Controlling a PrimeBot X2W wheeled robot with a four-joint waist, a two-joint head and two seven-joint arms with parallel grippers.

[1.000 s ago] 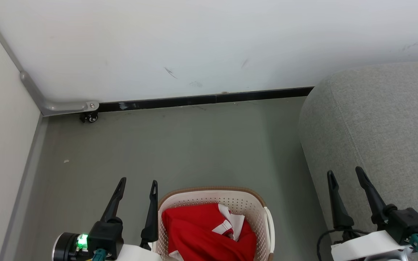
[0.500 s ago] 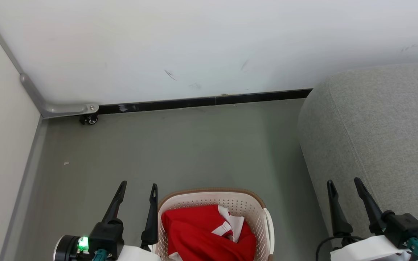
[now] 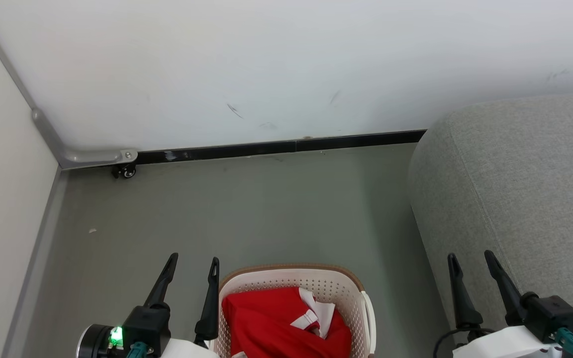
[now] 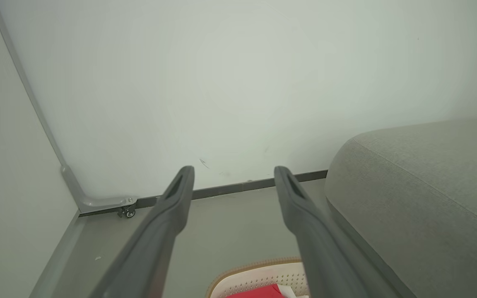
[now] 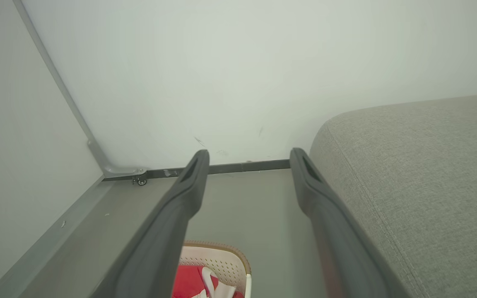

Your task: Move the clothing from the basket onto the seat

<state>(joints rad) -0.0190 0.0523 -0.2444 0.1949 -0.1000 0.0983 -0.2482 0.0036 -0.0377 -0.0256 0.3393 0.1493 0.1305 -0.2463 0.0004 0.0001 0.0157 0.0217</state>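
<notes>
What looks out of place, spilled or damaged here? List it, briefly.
Nothing serious. The red clothing lies crumpled in the basket, which stands upright on the floor beside the seat. The wall bears a few dark scuff marks above the baseboard, and a small pale speck lies on the floor.

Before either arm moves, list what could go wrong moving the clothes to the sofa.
1. The red clothes lie bunched together; a pinch may lift only part, and trailing fabric could snag the basket rim and drag it.
2. The open left pincer looks close to that rim and might strike it descending.
3. A loose piece could drop on the floor short of the sofa.
</notes>
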